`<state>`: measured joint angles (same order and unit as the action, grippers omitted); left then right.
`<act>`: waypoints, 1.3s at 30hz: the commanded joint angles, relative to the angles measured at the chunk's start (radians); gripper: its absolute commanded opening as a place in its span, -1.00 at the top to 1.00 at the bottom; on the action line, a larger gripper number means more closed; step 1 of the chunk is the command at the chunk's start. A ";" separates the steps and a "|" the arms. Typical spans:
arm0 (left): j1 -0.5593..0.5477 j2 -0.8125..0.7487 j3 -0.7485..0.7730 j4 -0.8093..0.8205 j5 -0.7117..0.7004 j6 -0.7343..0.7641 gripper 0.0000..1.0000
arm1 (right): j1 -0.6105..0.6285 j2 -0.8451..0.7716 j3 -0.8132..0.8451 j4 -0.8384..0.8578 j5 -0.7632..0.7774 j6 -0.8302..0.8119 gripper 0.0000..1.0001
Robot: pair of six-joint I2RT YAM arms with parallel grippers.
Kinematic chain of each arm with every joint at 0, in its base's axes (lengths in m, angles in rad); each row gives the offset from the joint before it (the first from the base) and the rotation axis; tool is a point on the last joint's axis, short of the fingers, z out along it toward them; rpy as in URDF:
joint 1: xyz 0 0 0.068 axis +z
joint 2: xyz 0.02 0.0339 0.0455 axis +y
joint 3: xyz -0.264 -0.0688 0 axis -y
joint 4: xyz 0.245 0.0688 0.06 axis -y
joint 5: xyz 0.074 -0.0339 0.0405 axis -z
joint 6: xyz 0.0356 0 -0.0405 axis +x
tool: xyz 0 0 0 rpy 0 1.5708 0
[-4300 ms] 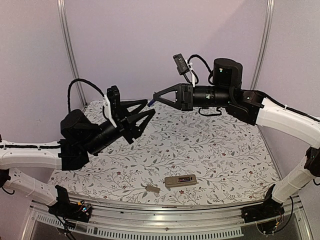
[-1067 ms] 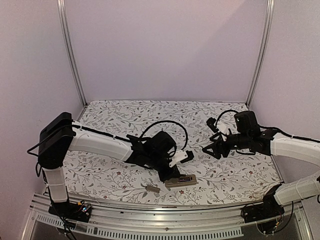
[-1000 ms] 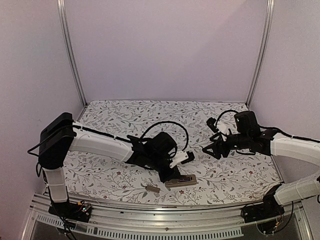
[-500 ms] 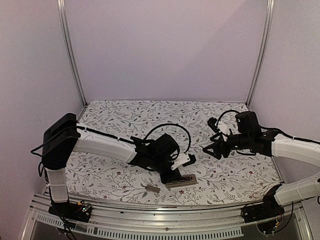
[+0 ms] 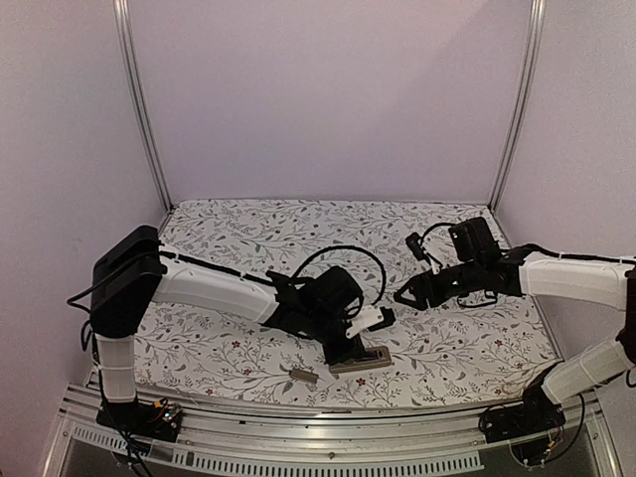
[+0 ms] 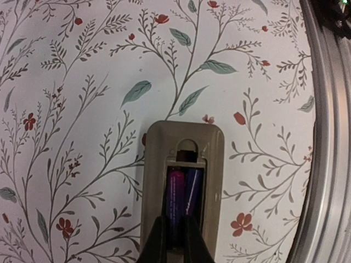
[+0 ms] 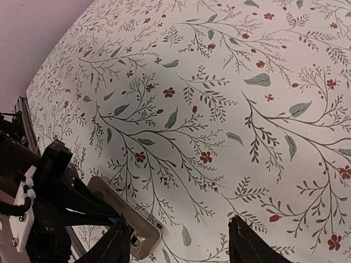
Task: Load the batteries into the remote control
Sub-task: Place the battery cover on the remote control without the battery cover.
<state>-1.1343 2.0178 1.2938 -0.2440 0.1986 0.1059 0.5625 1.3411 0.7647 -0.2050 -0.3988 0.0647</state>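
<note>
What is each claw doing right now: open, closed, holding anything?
Left claw: closed, tips down at the batteries in the remote control.
Right claw: open, holding nothing.

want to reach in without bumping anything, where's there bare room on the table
Bare: the far half of the cloth, behind the left arm and right arm, and the near right patch between the remote control and that arm's base. Crowded: near middle, where the left fingers meet the remote control, cover strip just left of it.
</note>
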 commanded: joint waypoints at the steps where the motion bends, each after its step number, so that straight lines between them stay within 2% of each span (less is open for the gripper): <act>1: -0.014 0.044 0.003 -0.026 0.002 0.013 1.00 | 0.002 0.051 0.003 -0.076 -0.037 0.292 -0.16; 6: -0.016 0.065 0.002 -0.023 0.022 0.013 1.00 | 0.002 -0.015 -0.040 -0.034 -0.018 0.379 -0.12; 13: -0.024 0.084 0.013 -0.030 0.037 0.010 1.00 | 0.006 -0.042 -0.039 -0.043 -0.005 0.398 -0.11; 22: -0.021 0.076 -0.046 0.013 0.045 0.000 1.00 | 0.070 0.009 -0.060 -0.069 -0.085 0.435 -0.13; 25: -0.021 0.072 -0.068 0.038 0.054 -0.001 1.00 | 0.086 0.007 -0.113 0.005 -0.160 0.452 -0.10; 30: -0.021 0.049 -0.123 0.109 0.066 0.004 1.00 | 0.086 0.026 -0.142 0.071 -0.201 0.527 -0.01; 36: -0.016 0.045 -0.152 0.158 0.110 0.052 1.00 | 0.034 0.057 -0.041 -0.002 -0.203 0.304 -0.02; 39: 0.004 0.047 -0.176 0.179 0.127 0.072 1.00 | 0.005 0.092 -0.051 0.045 -0.261 0.345 0.02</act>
<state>-1.1271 2.0132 1.1812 -0.0368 0.2516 0.1295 0.6044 1.3968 0.6884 -0.1936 -0.5991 0.4469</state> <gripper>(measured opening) 0.054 0.499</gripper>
